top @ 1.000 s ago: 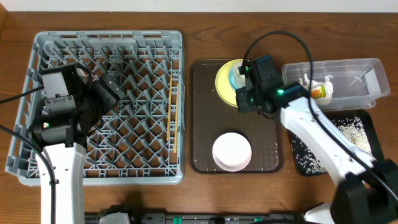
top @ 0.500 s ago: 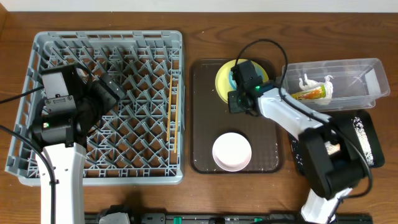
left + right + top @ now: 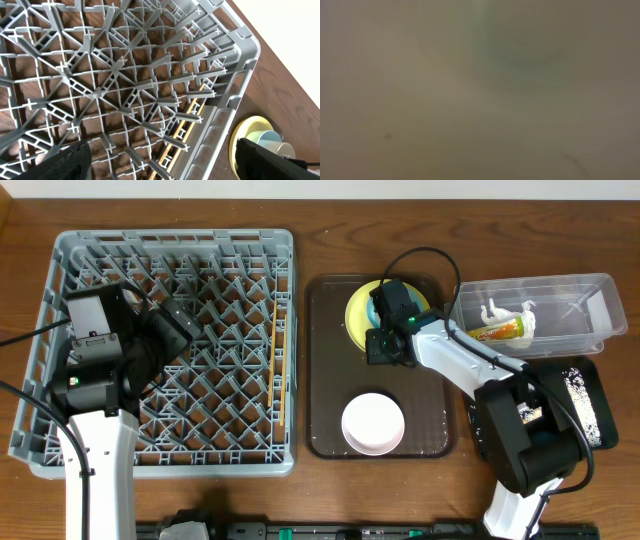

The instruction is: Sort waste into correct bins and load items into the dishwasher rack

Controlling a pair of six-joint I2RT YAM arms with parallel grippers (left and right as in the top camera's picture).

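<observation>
**No legible text**

No word, number, brand or sign can be read in any of the views. The wrapper [image 3: 497, 331] in the tub [image 3: 590, 285] has green and orange print, but from overhead it is too small to make out. The right wrist view is blurred all over, with nothing sharp enough to read.
</observation>
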